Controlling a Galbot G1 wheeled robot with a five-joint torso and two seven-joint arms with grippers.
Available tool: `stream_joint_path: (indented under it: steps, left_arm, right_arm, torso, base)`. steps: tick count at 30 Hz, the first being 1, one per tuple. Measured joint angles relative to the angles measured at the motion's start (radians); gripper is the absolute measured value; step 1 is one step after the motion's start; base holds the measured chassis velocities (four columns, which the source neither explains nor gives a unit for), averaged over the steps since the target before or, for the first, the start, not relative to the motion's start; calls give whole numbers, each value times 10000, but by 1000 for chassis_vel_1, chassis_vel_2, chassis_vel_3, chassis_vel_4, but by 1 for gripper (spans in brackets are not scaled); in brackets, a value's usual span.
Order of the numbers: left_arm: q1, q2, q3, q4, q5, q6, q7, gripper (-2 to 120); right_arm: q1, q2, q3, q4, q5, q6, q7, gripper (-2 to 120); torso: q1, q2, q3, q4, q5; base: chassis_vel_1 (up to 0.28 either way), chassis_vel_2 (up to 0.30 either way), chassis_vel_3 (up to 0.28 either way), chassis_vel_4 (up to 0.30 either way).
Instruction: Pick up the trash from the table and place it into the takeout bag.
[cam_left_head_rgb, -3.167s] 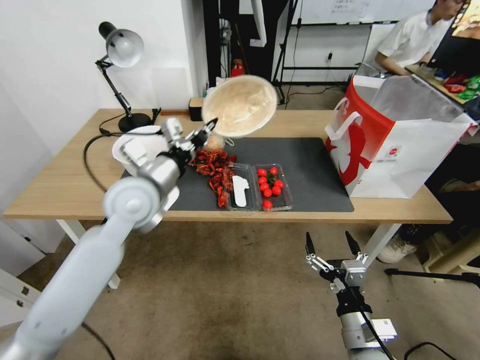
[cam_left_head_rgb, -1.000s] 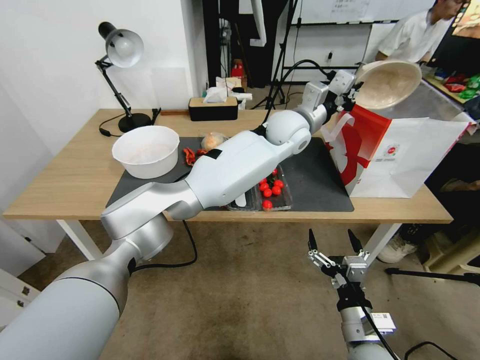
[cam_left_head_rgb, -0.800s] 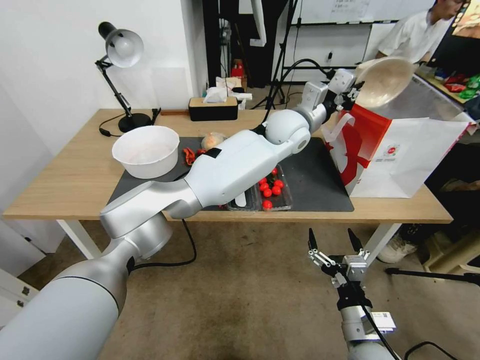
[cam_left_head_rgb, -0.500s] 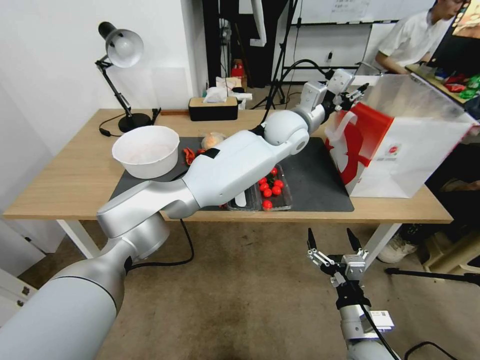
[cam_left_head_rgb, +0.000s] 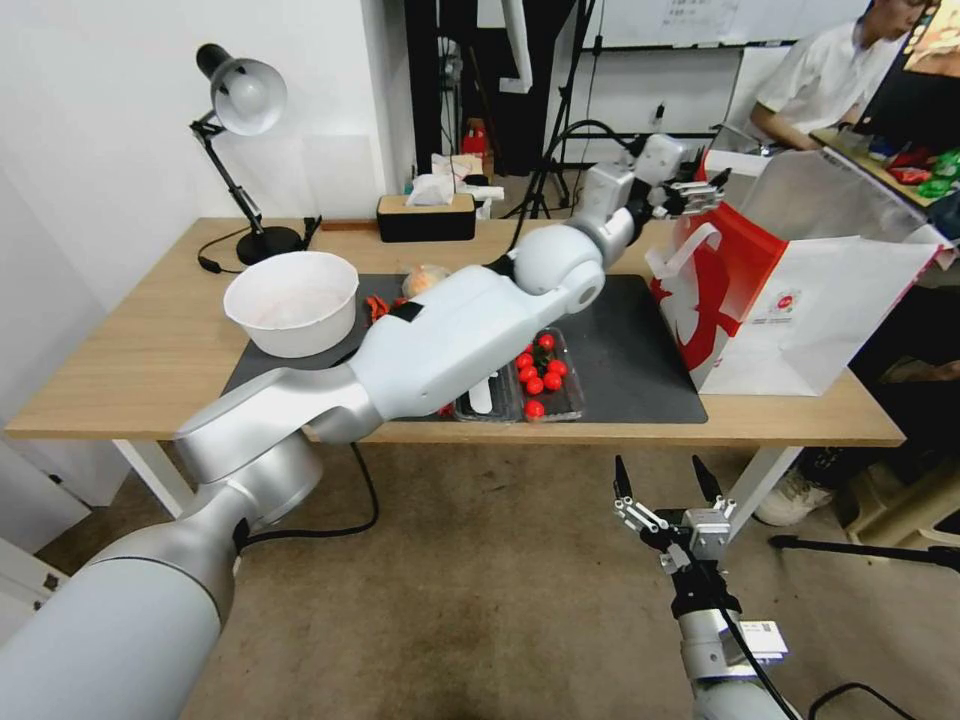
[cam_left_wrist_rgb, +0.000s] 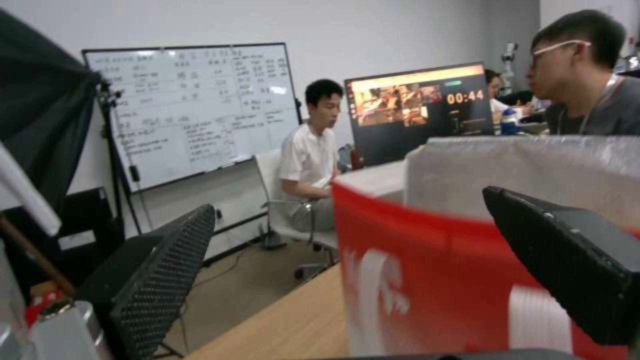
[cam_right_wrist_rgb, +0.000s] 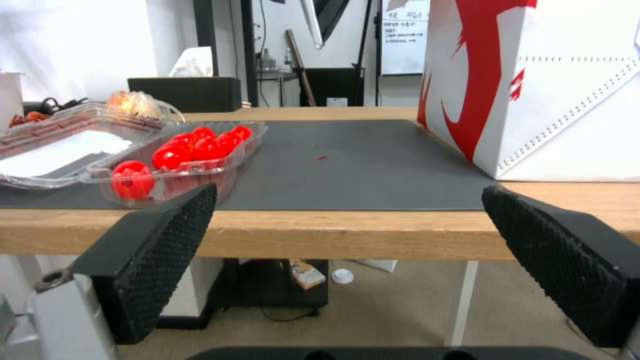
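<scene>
Left gripper (cam_left_head_rgb: 706, 188) hangs at the near rim of the takeout bag (cam_left_head_rgb: 790, 300), fingers spread and holding nothing — from its wrist camera I see the red panel between the two pads. My right gripper (cam_left_head_rgb: 660, 488) waits low in front of the table (cam_left_head_rgb: 150, 350), also spread. On the dark mat (cam_left_head_rgb: 620, 350) sit a white bowl (cam_left_head_rgb: 292, 302) and a clear tray of tomatoes (cam_left_head_rgb: 540, 375).
</scene>
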Motion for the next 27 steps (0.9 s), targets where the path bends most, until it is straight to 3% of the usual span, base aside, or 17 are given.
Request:
stream_joint_path:
  steps: [7,14,18,27]
  left_arm:
    - [1144,1516,-156,-1542,671,41,84,100]
    - [2144,2308,-524,-2397,1492,-229,86,100]
    - [3014,2721,-1157,-2982,1902,-293,70,100]
    - [5852,3978,-3430,-4956,2523,-327,245,100]
  right_arm:
    - [36,-43,-52,-62,-13,-1,-9,100]
    - [-29,-65,-63,-3,-20,-21,-8,100]
    - [-41,-114,-62,21,-21,-30,-6,100]
    - [-231,-120,-99,219,-69,-32,-39,100]
  torso:
    - [0,0,0,-1,-2]
    - [0,0,0,-3,-1]
    - [0,0,-1,-5,0]
    - [0,0,-1,-2,0]
  base:
    - [0,0,0,0]
    - [0,0,0,0]
    - [0,0,0,0]
    - [0,0,0,0]
